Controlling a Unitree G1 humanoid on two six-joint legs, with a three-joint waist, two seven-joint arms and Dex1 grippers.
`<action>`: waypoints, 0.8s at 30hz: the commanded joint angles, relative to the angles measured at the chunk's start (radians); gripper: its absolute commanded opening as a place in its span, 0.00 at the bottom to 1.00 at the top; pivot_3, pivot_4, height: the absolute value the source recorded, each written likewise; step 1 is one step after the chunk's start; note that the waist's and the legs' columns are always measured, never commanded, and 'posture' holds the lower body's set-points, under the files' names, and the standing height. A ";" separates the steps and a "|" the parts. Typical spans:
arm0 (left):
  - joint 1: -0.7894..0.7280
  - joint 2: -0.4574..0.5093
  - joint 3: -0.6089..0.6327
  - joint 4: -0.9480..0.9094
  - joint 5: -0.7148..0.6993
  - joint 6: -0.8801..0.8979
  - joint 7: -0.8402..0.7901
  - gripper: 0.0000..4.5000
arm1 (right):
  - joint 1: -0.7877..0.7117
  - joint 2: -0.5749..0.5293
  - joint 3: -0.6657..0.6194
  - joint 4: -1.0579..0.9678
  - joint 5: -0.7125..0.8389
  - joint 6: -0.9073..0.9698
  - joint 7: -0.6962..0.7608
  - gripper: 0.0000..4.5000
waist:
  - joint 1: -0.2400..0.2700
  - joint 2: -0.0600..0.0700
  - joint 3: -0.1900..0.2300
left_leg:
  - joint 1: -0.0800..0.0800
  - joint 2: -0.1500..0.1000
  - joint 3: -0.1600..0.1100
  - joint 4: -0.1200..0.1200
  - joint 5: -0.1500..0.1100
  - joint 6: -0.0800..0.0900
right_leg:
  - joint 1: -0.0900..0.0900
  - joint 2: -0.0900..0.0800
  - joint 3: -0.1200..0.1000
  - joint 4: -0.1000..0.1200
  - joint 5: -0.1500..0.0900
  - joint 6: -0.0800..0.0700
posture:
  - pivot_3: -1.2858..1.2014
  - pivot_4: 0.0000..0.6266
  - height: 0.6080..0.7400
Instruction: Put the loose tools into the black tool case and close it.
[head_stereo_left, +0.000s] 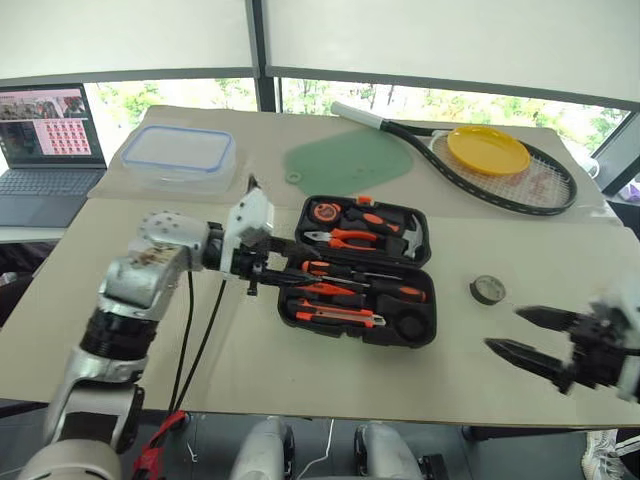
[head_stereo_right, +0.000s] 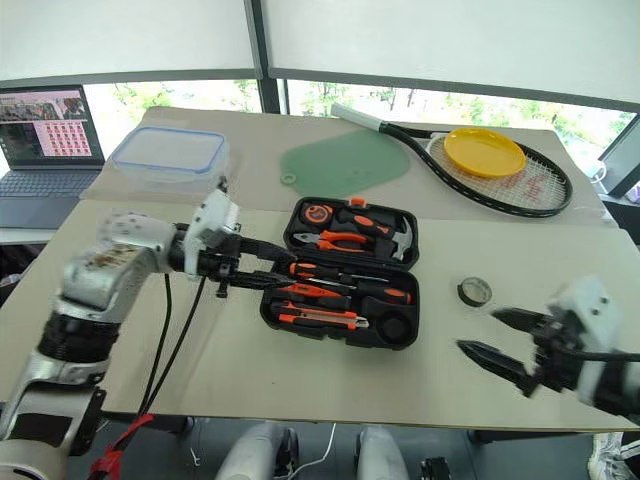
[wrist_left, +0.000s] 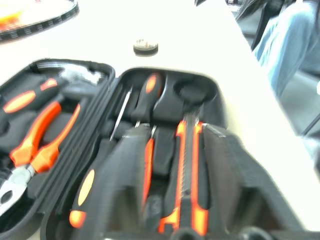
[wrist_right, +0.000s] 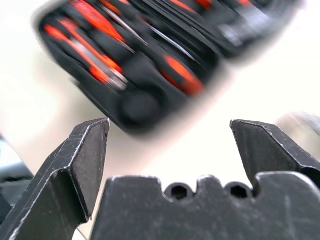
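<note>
The black tool case (head_stereo_left: 362, 270) lies open mid-desk (head_stereo_left: 300, 370), tape roll (head_stereo_left: 487, 290) loose at its three o'clock, the right hand (head_stereo_left: 527, 335) gaping empty nearby, the left hand (head_stereo_left: 290, 268) partly open at the case's nine o'clock edge.

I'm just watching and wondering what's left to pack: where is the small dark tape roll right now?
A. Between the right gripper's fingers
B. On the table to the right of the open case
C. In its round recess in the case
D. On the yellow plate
B: the tape roll lies on the table, apart from the open case and the empty right gripper.
</note>
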 joint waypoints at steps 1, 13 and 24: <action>0.045 0.065 0.065 -0.145 -0.096 0.080 0.006 0.79 | 0.039 -0.041 -0.107 0.098 -0.088 -0.044 0.096 1.00 | -0.005 0.001 0.000 | 0.000 0.000 0.000 0.000 0.000 0.000 | 0.000 0.000 0.000 0.000 0.000 0.000 | 0.52 0.24 0.99; 0.097 0.120 0.097 -0.316 -0.183 0.138 0.112 0.99 | -0.437 -0.143 0.411 0.448 -0.330 -0.197 0.109 1.00 | -0.012 0.000 0.001 | 0.004 0.000 0.003 -0.002 0.000 -0.001 | 0.000 0.002 0.004 0.000 0.000 -0.001 | 0.52 0.24 0.99; 0.119 0.160 0.084 -0.342 -0.161 0.109 0.158 0.99 | -0.804 0.002 0.715 0.788 -0.538 -0.346 0.102 1.00 | -0.009 0.002 0.001 | 0.004 -0.001 0.006 -0.002 0.001 -0.002 | -0.001 0.003 0.006 -0.001 -0.001 -0.001 | 0.52 0.24 0.99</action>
